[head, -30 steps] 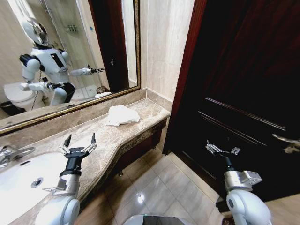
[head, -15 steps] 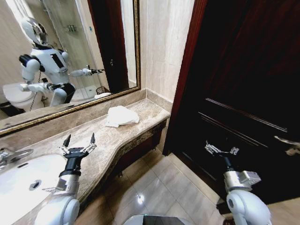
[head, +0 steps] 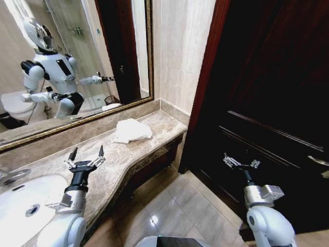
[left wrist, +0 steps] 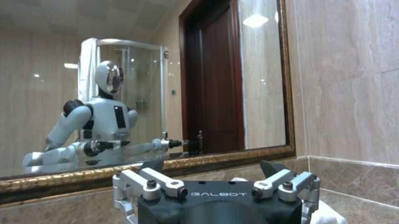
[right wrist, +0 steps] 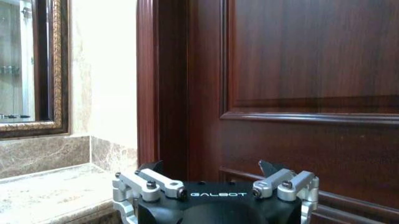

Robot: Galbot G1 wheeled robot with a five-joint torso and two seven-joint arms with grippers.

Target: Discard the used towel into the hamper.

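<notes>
Two grippers, both empty with fingers spread. Left gripper (head: 86, 157) hovers over the counter (head: 128, 159) near the sink (head: 20, 203), well short of the towel (head: 132, 130). Right gripper (head: 239, 162) is held out in front of the dark door (head: 277, 103), over the floor. Towel lies crumpled at the counter's far end, by the mirror (head: 67, 62) corner, untouched.

Change over the last second: whole head view has slid slightly, sink and faucet drifting toward the left edge, so the camera moved with the robot; towel sits the same relative to the counter, arms have shifted slightly. Judgement: robot is repositioning toward the towel, grasp not yet begun. A small dark basket, possibly the hamper (head: 110, 99), appears as a mirror reflection; too small to be sure.
</notes>
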